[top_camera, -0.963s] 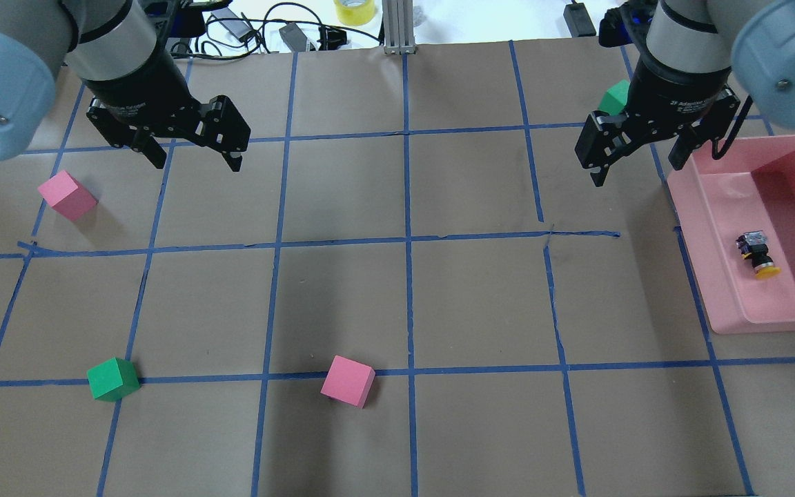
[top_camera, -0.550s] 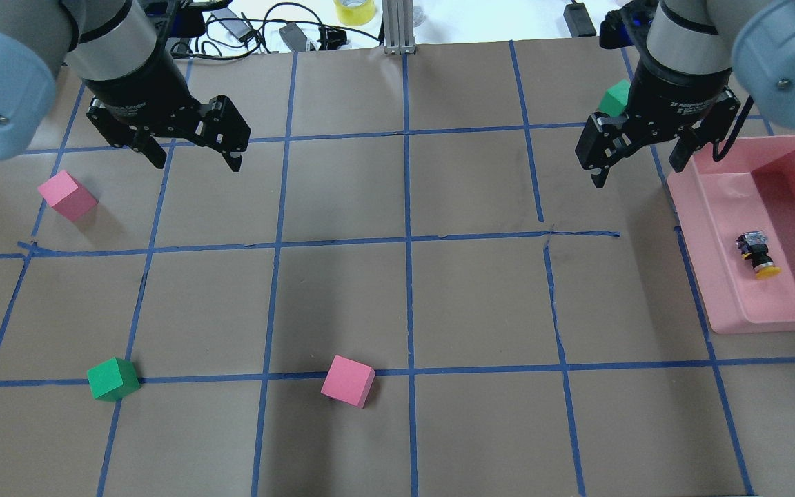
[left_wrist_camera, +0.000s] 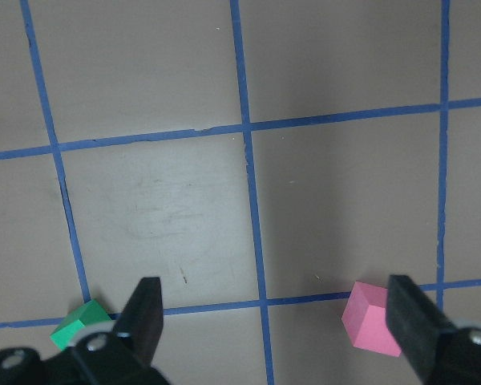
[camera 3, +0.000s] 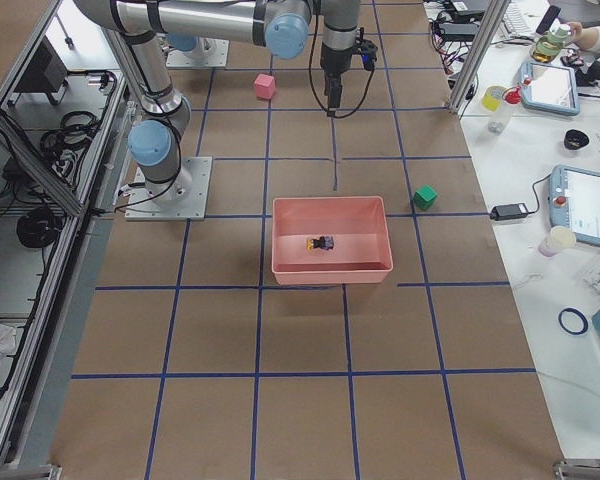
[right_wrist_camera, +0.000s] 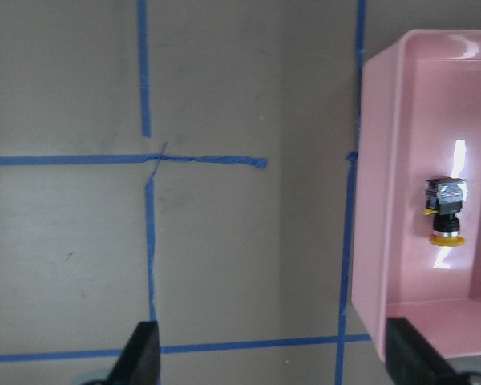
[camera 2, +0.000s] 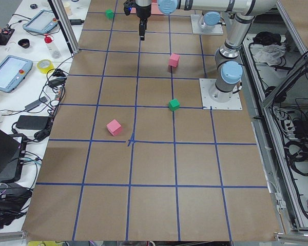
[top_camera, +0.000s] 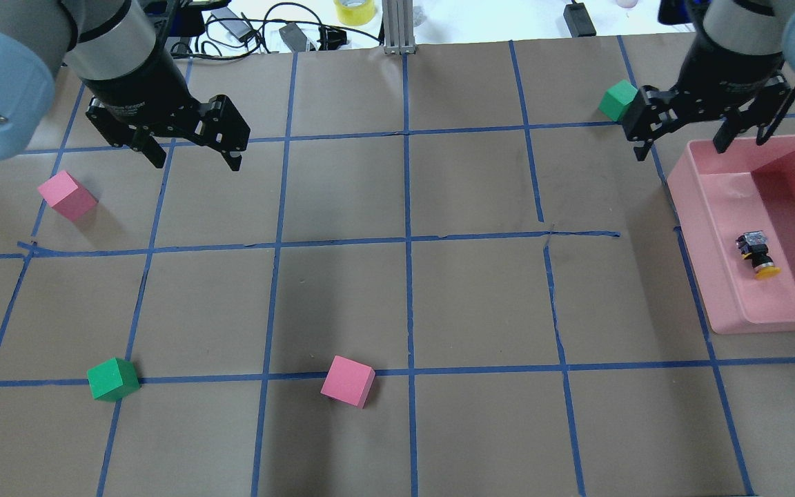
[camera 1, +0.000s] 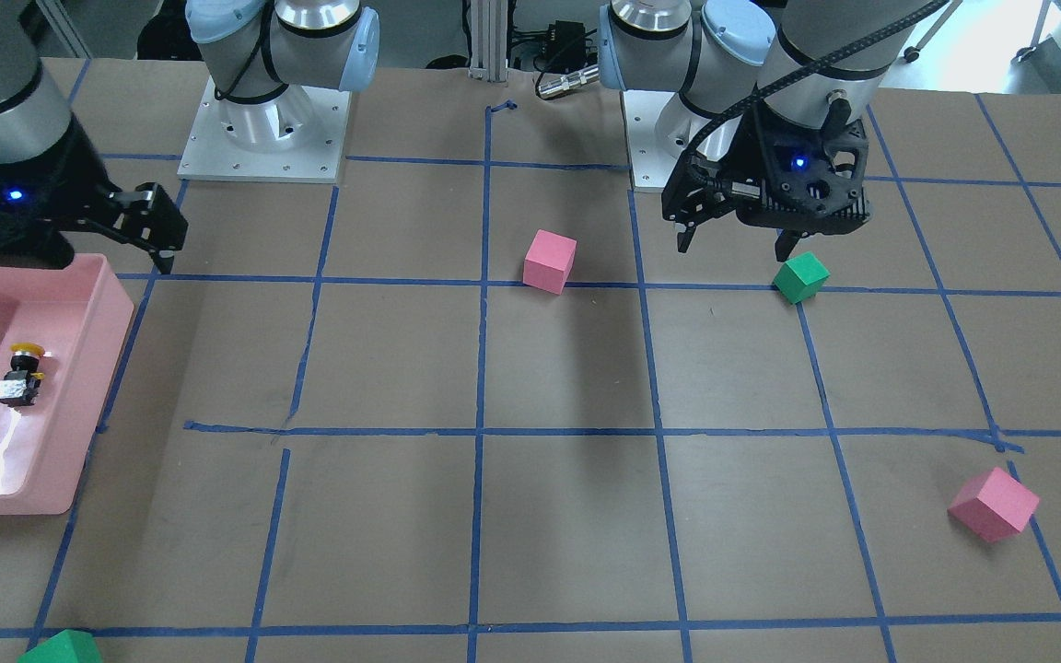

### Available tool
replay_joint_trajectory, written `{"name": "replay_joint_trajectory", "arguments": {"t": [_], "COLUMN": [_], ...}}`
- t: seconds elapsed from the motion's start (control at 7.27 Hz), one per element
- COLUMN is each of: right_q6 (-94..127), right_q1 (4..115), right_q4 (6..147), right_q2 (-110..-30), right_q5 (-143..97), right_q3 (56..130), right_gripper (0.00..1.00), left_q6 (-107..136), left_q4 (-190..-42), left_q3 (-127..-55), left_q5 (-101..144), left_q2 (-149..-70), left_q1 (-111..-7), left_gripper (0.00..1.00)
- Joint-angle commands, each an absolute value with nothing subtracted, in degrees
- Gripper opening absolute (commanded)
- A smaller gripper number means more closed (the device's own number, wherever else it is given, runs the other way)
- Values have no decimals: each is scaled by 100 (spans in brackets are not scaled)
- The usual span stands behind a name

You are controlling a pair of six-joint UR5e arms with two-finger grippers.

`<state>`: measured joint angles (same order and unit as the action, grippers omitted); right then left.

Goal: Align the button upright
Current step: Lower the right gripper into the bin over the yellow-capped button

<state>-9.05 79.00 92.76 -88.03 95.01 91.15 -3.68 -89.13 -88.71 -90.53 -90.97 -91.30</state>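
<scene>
The button [top_camera: 756, 255] lies on its side in the pink bin [top_camera: 698, 241], its yellow cap toward the robot's side and its grey block away. It also shows in the front view [camera 1: 22, 373], the right side view [camera 3: 322, 242] and the right wrist view [right_wrist_camera: 447, 210]. My right gripper [top_camera: 680, 148] is open and empty, raised near the bin's left side, apart from the button. My left gripper [top_camera: 197, 164] is open and empty, high over the table's far left.
A green cube [top_camera: 618, 99] sits beyond the bin's far left corner. A pink cube [top_camera: 66, 195] lies near the left gripper. A green cube [top_camera: 113, 379] and a pink cube [top_camera: 348, 381] lie nearer the robot. Cables and tape sit beyond the far edge.
My right gripper has moved right and away from the robot, toward the bin's far end, uncovering the green cube. The left arm and the button have not moved.
</scene>
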Motion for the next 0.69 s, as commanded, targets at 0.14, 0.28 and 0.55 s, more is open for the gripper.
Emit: {"name": "replay_joint_trajectory", "arguments": {"t": [0.14, 0.28, 0.55], "right_q6": [-1668, -1748, -2206], "right_q1": [6561, 6226, 5942], "right_q4": [9535, 9762, 10385], "right_q2": [-8676, -8509, -7949], "right_q5": [9475, 9466, 9501], "right_q3": [9245, 9307, 9369], "right_gripper": [100, 100, 100], "left_q6": [-360, -360, -360], "left_q4": [-8921, -8921, -8921], "left_q3": [-8877, -8877, -8877], "left_q5": [-9053, -9053, -9053], "left_q2": [-9097, -9097, -9097], "left_q1": [-9132, -9141, -9141], "left_gripper": [100, 100, 100]}}
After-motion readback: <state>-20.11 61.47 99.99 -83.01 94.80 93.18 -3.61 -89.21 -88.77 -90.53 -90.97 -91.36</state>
